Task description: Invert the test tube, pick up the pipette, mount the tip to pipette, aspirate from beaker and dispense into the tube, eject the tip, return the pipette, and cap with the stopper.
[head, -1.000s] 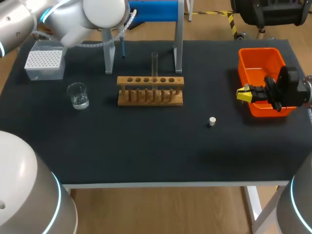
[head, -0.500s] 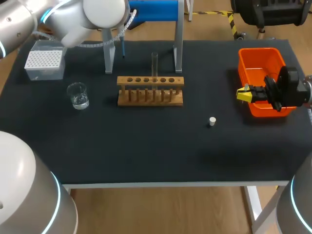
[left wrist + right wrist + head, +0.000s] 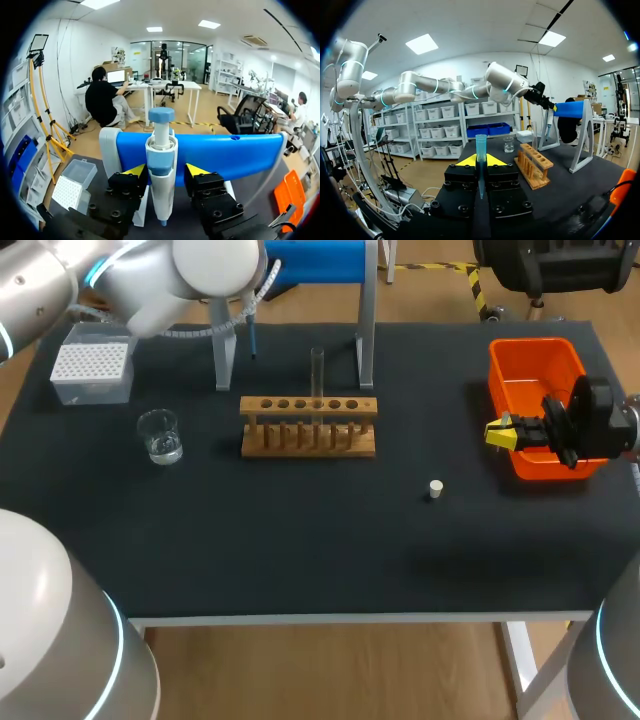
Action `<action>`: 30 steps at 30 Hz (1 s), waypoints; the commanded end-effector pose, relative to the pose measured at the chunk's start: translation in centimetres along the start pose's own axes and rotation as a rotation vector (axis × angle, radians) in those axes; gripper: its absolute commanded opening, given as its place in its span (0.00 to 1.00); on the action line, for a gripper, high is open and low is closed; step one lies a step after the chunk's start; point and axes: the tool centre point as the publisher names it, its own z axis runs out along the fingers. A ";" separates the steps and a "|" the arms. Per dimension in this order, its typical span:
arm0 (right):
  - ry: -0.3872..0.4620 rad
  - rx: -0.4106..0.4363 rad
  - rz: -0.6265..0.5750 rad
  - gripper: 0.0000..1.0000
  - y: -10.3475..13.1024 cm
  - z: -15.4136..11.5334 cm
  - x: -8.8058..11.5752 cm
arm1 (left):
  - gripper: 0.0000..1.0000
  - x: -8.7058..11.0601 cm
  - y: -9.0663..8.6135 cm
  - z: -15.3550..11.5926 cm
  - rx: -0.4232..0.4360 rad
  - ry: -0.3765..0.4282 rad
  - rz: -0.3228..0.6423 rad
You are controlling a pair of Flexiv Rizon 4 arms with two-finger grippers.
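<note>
Nearest on the black table (image 3: 300,550) lies the small white stopper (image 3: 434,488), at about four o'clock from the wooden rack (image 3: 308,428). The clear glass test tube (image 3: 317,370) stands upright in that rack. At the rack's nine o'clock sits the clear glass beaker (image 3: 160,435). At its three o'clock the right gripper (image 3: 500,430) hangs at the edge of the orange plastic bin (image 3: 535,380). Farther off, the white tip box (image 3: 92,368) is at ten o'clock and the blue-railed stand (image 3: 320,260) at twelve.

The step in hand looks to be taking the pipette. The left gripper (image 3: 166,170) has its fingers apart, astride the blue-and-white pipette (image 3: 161,150) hanging on the stand, with a gap on one side. I would centre first, close squarely on the body under the collar, then lift clear of the rail before swinging away.

The head view hides that approach behind the left arm; only the wrist views show it. Only the right wrist view clearly shows the right fingers pinched on a clear blue pipette tip (image 3: 480,147), held upright.
</note>
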 end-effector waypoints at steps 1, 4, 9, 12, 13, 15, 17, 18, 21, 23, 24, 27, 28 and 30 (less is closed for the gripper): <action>0.002 0.001 0.000 0.00 0.0 -0.1 0.0 | 0.41 0.1 0.0 0.4 -0.007 -0.001 -0.003; 0.002 0.001 0.000 0.00 0.0 -0.1 0.0 | 0.37 0.1 0.1 0.4 -0.009 -0.001 -0.005; 0.002 0.001 0.000 0.00 0.0 -0.1 0.0 | 0.31 0.1 0.1 0.5 -0.010 -0.001 -0.008; 0.002 0.001 0.000 0.00 0.0 -0.1 0.0 | 0.04 0.1 0.2 0.5 -0.010 -0.002 -0.010; 0.002 0.001 0.000 0.00 0.0 -0.1 0.0 | 0.00 0.1 0.2 0.5 -0.011 -0.003 -0.011; 0.002 0.001 0.000 0.00 0.0 -0.1 0.0 | 0.00 0.0 0.2 0.5 -0.011 -0.003 -0.012; 0.002 0.001 0.000 0.00 0.0 -0.1 0.0 | 0.00 0.0 0.2 0.4 -0.010 -0.004 -0.013; 0.002 0.001 0.000 0.00 0.0 -0.1 0.0 | 0.00 -0.1 0.2 0.4 -0.010 -0.004 -0.013; 0.002 0.001 0.000 0.00 0.0 -0.1 0.0 | 0.00 -0.1 -0.1 0.0 -0.007 -0.003 -0.015; 0.002 0.001 0.000 0.00 0.0 -0.1 0.0 | 0.00 -0.1 -0.4 -0.4 0.000 -0.004 -0.014; 0.002 0.001 0.000 0.00 0.0 -0.1 0.0 | 0.00 -0.1 -0.6 -0.6 0.006 -0.004 -0.012; 0.002 0.001 0.000 0.00 0.0 -0.1 0.0 | 0.00 -0.3 -1.3 -1.1 0.021 -0.009 -0.008; 0.002 0.001 0.000 0.00 0.0 -0.1 0.0 | 0.00 -0.3 -1.5 -1.2 0.028 -0.011 -0.004; 0.002 0.001 0.000 0.00 0.0 -0.1 0.0 | 0.00 -0.4 -2.1 -1.5 0.037 -0.017 0.002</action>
